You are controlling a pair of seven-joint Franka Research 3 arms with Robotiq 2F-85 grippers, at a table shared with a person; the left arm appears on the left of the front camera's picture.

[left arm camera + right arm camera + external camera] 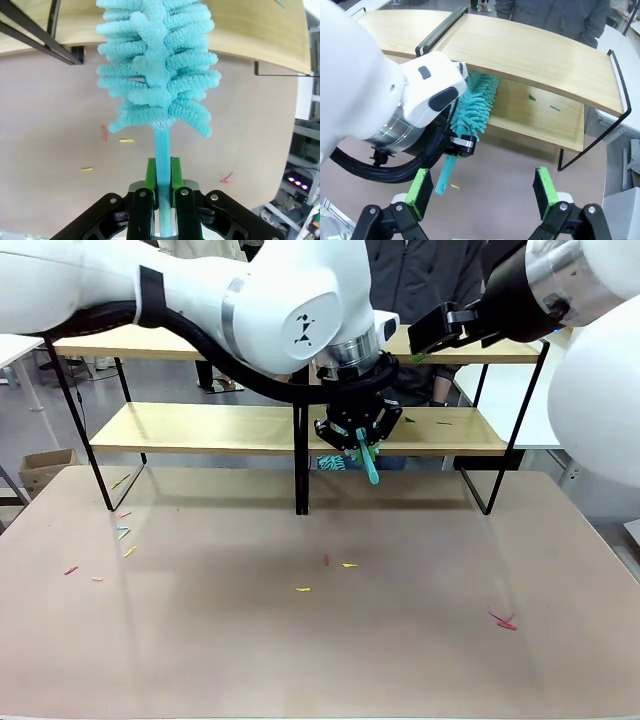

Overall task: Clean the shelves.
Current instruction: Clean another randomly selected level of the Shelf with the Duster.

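The shelves (pixel 300 430) stand at the far side of the worktop (pixel 320 640), two wooden boards on a thin black frame with a black upright in the middle. The left pincer (pixel 162 172) is closed tight on the thin handle of a turquoise duster (pixel 157 75), and in the front view it hangs just in front of the lower board, near the upright, with the fluffy head pointing to the shelf. The right pincer (pixel 482 192) is wide open and holds nothing; it hovers above the right part of the rack. Some small green scraps (pixel 532 97) lie on the lower board, right of the duster, and more coloured scraps (pixel 505 622) are spread on the worktop. I think the step now is to sweep the lower board. To do it well, the head should lie flat on the wood and go slowly along the board to the scraps, so that they are pushed over the front edge. The arm must stay low under the upper board and away from the upright, because the handle is thin and may turn in the grip
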